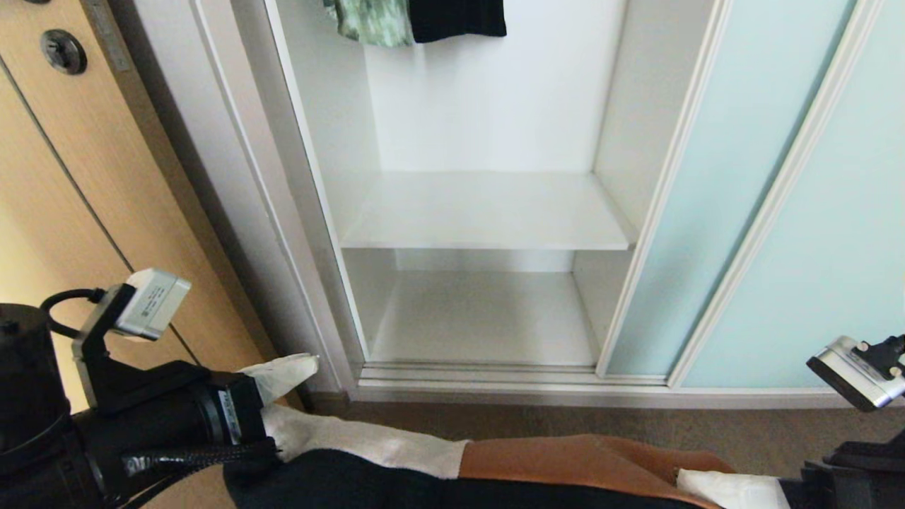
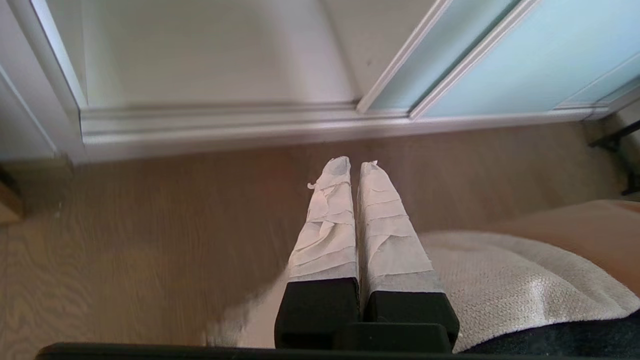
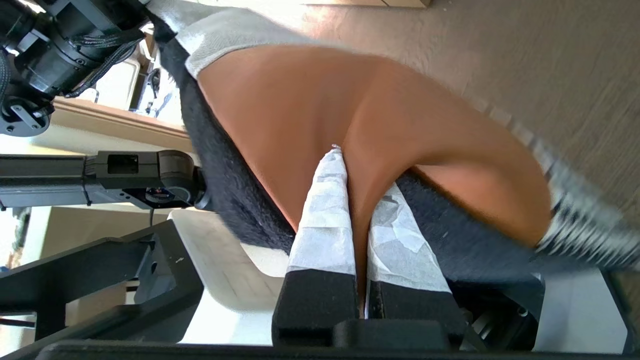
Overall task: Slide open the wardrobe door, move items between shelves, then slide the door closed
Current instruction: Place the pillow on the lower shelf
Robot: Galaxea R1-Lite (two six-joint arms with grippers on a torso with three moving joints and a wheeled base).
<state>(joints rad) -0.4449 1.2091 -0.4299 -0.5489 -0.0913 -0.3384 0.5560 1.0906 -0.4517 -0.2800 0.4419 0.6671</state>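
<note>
Cushion (image 1: 565,459) (rust patch) outside bare shelves (image 1: 488,212)

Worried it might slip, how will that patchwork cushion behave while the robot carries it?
The cushion is probably soft and floppy: its rust-brown fabric puckers where the right claw pinches it. It likely sags between the claws. Its towelling-like patch should resist slipping.

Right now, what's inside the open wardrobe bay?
Two bare white shelves, and the hems of a green garment and a black garment above. The sliding wardrobe door covers the rest.
</note>
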